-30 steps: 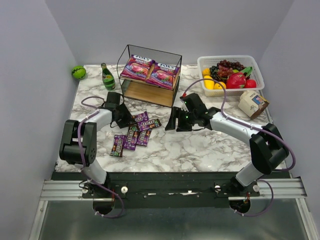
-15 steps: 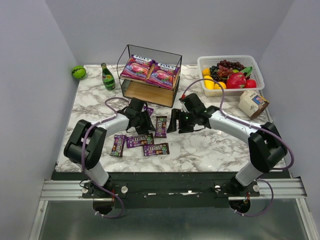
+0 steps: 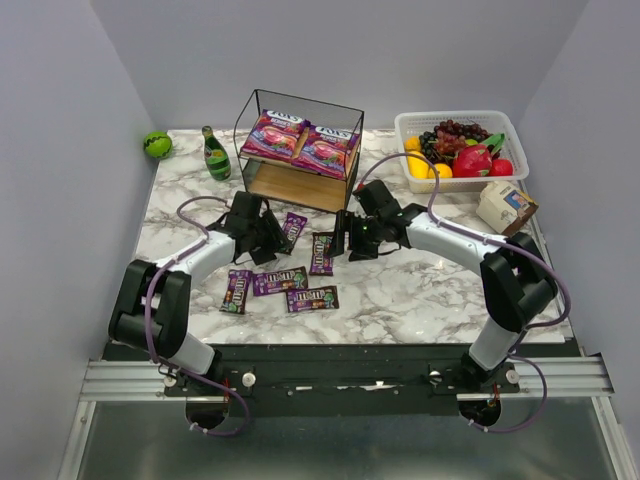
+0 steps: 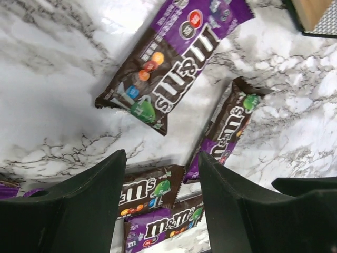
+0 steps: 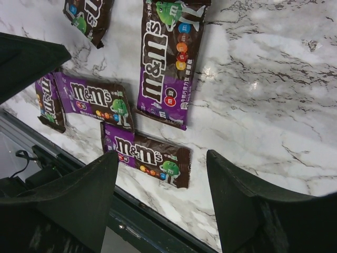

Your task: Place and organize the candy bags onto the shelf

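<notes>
Candy bags (image 3: 322,150): two FOX'S ones top the shelf (image 3: 300,186), five M&M's packets (image 3: 280,281) lie on the desk (image 3: 420,290) before it, my left pincer (image 4: 160,158) and right pincer (image 5: 160,158) spread wide, empty.

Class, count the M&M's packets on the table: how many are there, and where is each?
5 packets. One lies nearest the shelf, one is beside it to the right, and three sit in a row farther from the shelf: left, middle, right. None seems hidden.
</notes>
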Controlling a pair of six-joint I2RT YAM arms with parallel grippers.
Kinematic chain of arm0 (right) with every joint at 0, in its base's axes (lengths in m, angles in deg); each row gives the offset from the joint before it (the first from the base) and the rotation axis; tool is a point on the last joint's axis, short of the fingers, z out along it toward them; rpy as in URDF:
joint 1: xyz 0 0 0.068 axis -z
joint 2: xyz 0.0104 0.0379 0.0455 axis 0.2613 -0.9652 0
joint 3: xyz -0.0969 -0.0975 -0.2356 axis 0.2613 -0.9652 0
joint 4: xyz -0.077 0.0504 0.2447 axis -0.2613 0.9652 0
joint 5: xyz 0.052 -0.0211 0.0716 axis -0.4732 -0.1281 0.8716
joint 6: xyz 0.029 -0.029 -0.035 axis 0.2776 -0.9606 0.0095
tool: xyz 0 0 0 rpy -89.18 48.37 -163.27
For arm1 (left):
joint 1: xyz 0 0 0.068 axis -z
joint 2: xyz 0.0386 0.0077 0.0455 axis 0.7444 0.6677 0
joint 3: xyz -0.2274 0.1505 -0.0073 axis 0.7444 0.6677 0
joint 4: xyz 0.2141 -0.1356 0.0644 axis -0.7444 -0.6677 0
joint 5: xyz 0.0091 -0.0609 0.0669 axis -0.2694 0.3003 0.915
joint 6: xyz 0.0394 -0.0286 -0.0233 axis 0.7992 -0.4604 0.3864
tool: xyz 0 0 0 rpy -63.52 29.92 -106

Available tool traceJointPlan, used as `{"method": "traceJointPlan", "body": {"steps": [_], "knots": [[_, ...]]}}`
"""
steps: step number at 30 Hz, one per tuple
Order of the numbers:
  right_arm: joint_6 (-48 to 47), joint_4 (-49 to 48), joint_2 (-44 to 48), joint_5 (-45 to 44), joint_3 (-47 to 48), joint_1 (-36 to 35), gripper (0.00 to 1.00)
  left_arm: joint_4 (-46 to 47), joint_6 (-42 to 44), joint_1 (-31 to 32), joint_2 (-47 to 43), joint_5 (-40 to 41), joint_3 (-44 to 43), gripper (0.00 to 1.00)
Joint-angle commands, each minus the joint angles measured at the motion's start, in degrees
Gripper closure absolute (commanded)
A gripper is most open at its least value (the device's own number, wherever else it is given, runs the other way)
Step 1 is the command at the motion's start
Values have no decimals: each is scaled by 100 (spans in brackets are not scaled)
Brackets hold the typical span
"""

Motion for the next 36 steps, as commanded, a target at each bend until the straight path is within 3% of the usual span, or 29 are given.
{"method": "traceJointPlan", "body": {"steps": [1,7,16,19,20,23,28,31,36], "knots": [[144,-9,-58,-179,103,-52,25,567,-492,-11,104,272,388,33],[197,-26,162,-276,-143,-52,25,1420,-1029,-11,25,702,854,32],[408,-167,364,-382,-539,-52,25,1544,-1257,-108,525,897,766,40],[408,-158,382,-434,-574,-52,25,1851,-1205,-248,718,599,767,58],[408,-149,382,-426,-574,-52,25,1808,-1127,-292,797,511,714,72],[417,-149,382,-408,-565,-52,25,1667,-942,-363,991,299,608,99],[382,-149,347,-382,-522,-52,25,1580,-293,-372,1009,-279,617,100],[312,-184,311,-399,-469,-96,25,1036,216,-372,878,-465,608,100],[101,-474,233,-276,-232,-297,27,499,719,-372,203,-413,828,100]]}}
